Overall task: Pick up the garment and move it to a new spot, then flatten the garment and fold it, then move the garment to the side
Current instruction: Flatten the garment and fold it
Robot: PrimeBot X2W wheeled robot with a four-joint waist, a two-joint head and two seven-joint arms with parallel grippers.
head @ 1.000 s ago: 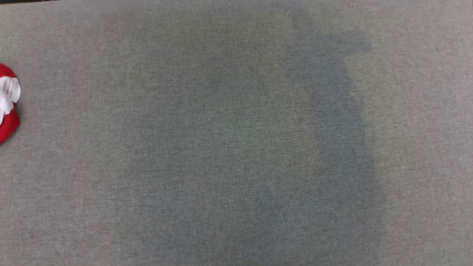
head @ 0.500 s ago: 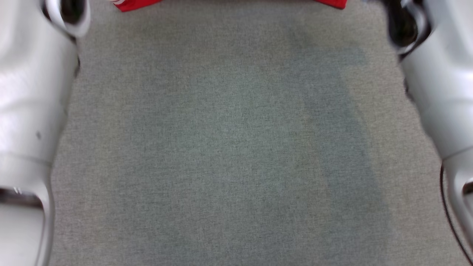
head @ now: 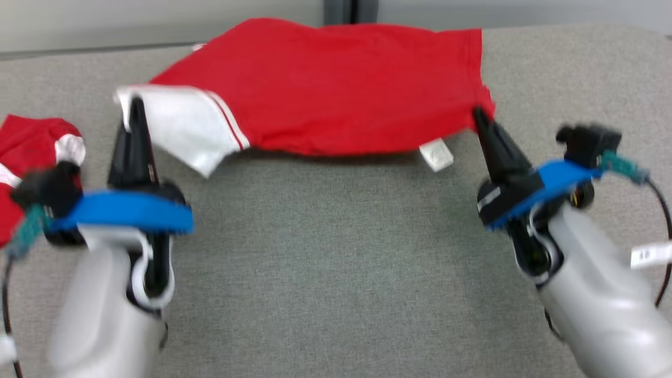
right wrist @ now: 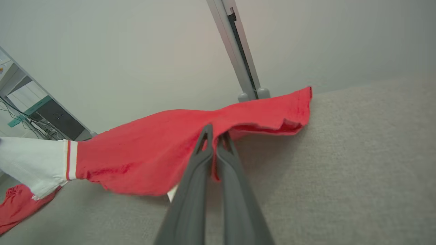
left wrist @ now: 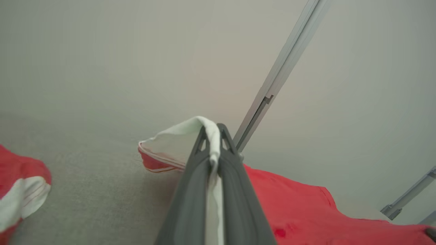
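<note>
Red knit garment w/ white sleeve (head: 336, 79) spans upper centre of head view. Left gripper (head: 135, 110) pinched shut on the sleeve; right gripper (head: 479, 116) — shut on red hem corner. Risk: thin edge grips slip under excess tension — garment drops.

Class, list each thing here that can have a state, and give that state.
Garment: stretched between both grippers, near edge lifted.
Left gripper: shut on the garment's white sleeve.
Right gripper: shut on the garment's red edge.
Second garment: crumpled on the table.
</note>
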